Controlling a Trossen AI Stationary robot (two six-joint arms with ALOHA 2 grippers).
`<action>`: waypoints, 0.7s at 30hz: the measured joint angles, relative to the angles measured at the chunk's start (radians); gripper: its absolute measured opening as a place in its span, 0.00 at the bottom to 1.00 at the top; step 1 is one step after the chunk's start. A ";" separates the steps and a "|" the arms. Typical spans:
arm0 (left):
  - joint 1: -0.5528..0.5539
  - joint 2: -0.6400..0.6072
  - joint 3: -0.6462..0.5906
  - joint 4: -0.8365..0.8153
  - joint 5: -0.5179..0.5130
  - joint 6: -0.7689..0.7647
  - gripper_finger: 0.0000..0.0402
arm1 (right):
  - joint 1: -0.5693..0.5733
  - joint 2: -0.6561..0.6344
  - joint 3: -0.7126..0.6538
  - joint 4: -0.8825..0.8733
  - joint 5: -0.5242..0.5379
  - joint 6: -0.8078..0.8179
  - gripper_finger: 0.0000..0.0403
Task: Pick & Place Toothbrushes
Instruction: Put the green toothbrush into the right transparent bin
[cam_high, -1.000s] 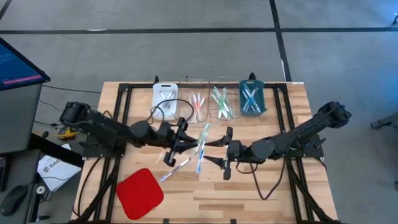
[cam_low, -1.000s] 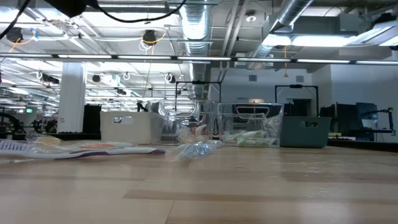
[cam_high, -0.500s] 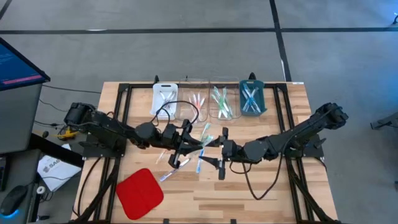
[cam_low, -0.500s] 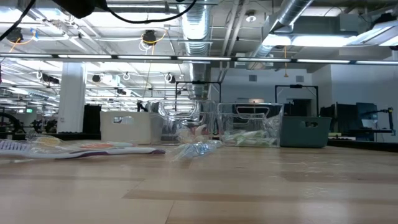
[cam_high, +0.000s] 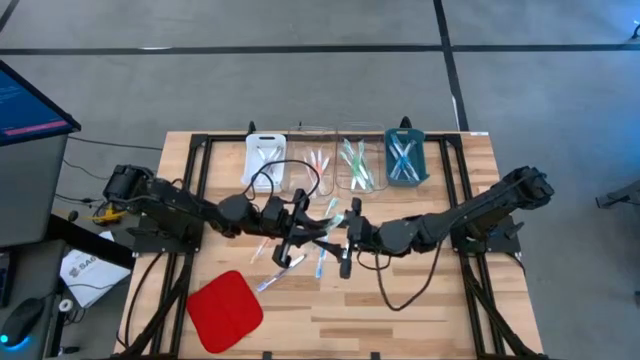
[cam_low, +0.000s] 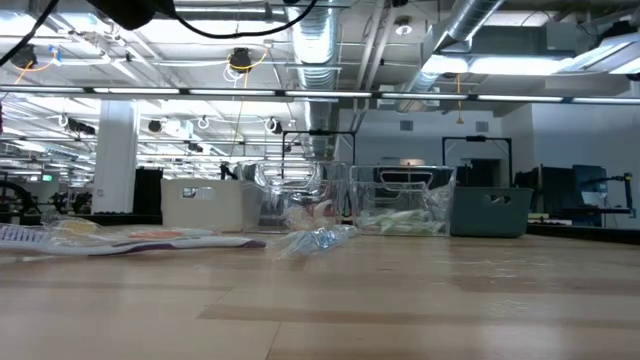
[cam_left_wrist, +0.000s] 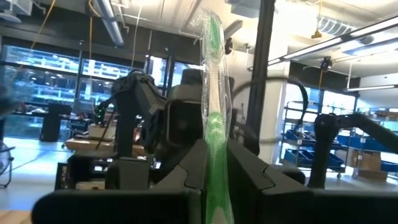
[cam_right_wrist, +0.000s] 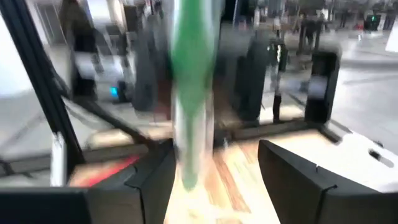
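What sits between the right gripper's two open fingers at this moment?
A green toothbrush, held upright by the left gripper, stands between the open right gripper's fingers; the right wrist view shows it best.

Wooden table (cam_high: 400, 300): trays (cam_high: 404, 160), red pad (cam_high: 225, 310), toothbrushes (cam_high: 322, 262).

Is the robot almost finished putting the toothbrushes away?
Not yet. Some brushes already lie in the trays at the back. The left gripper is shut on a green toothbrush, and the open right gripper is close beside it. Several loose toothbrushes are left on the table.
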 joint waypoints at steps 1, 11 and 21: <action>0.003 0.000 0.000 -0.002 0.000 0.000 0.07 | 0.000 0.000 -0.001 0.000 0.000 0.000 0.55; 0.004 0.000 0.000 -0.006 0.002 0.000 0.07 | 0.000 0.004 0.003 0.018 -0.002 -0.003 0.54; 0.038 0.000 0.000 -0.009 0.013 -0.006 0.07 | -0.015 0.005 0.003 0.017 -0.002 0.000 0.50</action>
